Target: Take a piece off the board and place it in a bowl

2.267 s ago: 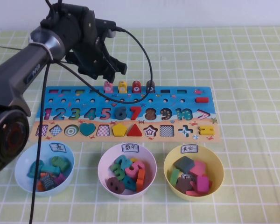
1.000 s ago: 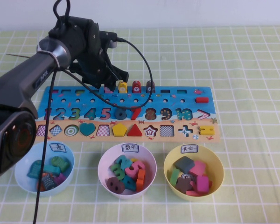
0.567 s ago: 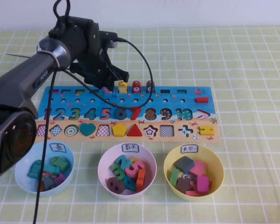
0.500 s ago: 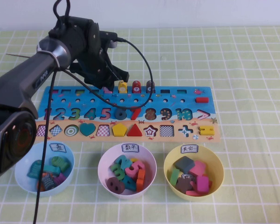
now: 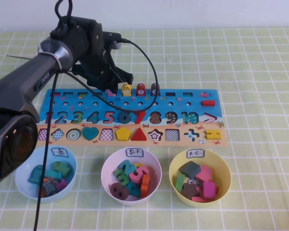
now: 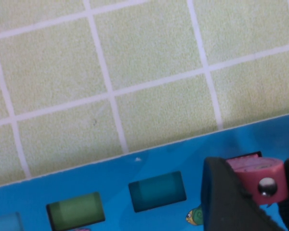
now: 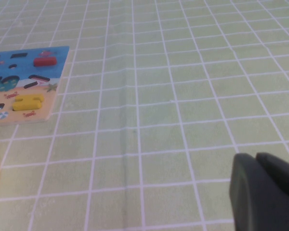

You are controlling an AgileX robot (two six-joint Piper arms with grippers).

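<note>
The pink piece (image 6: pixel 256 175) is being squeezed between the fingers of the left hand (image 5: pixel 111 86) at the far edge of the board (image 5: pixel 192 103), just beside the yellow peg (the red one is next along). The blue bowl (image 5: pixel 23 166) is being left near the board's front. The right hand (image 7: pixel 262 190) is parked away from the board; it is shut and empty.

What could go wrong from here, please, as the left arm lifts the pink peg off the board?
The left gripper is shut on the pink peg at the board's far edge. The yellow peg stands close beside it and may get knocked. The arm's cable droops over the pegs and might snag. The right gripper stays clear of the board.
</note>
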